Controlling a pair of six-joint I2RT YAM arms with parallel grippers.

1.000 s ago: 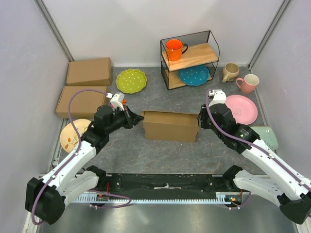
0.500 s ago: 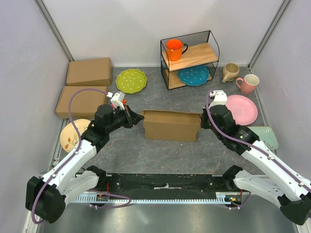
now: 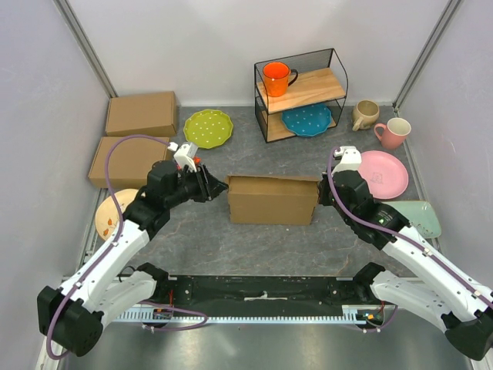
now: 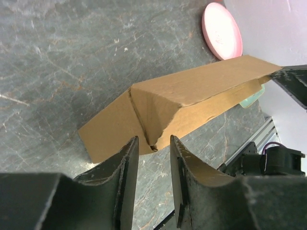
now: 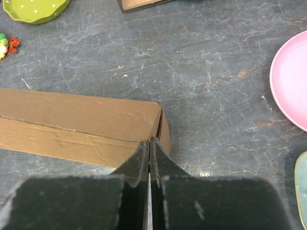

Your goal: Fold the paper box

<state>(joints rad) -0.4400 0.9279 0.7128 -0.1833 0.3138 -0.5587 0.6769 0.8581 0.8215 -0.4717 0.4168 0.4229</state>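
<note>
Left gripper point(image 4: 153, 140) ajar, right gripper point(image 5: 149, 142) closed, at paper box point(image 3: 271, 200) ends; orange mug point(image 3: 276, 78) on shelf point(image 3: 317, 85)

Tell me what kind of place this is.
Probably a lab test cell, not a home: plain white walls box in a grey tabletop, with staged crockery like the pink plate and wire shelf.

Orange mug point(image 3: 276, 77) on wire shelf point(image 3: 316, 86); pink plate point(image 3: 383, 173) right.

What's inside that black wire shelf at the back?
In the shelf, an orange mug stands on the upper board; a teal dotted plate lies on the lower one. The upper board hides the plate's far part and anything behind it.
</note>
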